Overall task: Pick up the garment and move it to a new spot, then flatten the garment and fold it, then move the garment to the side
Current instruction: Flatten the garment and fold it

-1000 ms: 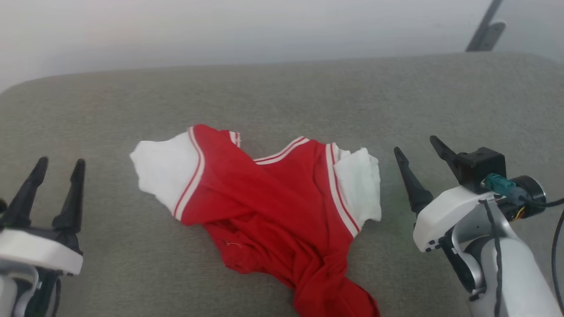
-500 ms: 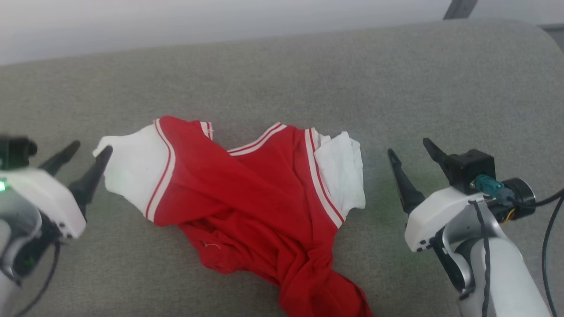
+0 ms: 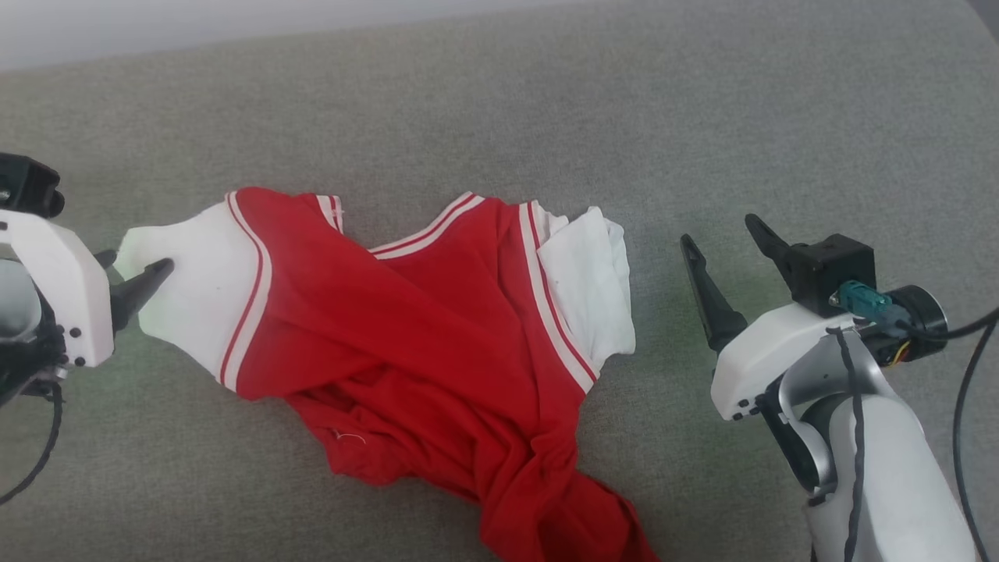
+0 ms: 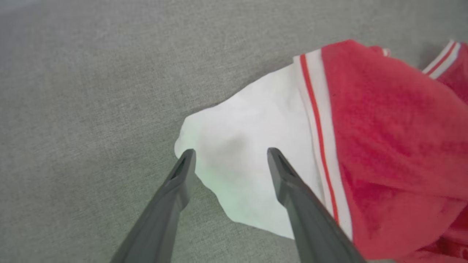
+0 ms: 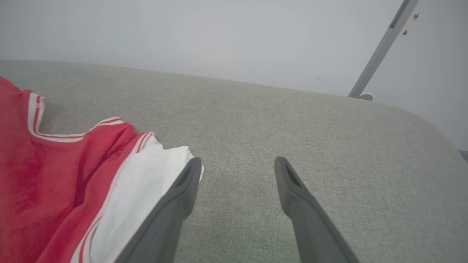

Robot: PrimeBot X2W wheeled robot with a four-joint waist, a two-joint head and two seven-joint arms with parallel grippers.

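Head view: garment [image 3: 421, 343] seen crumpled on grey cushion [image 3: 546, 101]. Left gripper [image 3: 136, 262] spread wide, fingers set astride white sleeve [image 3: 195, 289] edge. Right gripper [image 3: 719, 230] spread, empty, just beside opposite sleeve.

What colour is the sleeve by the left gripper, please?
Sleeve: white, red-striped edge; best in left wrist view.
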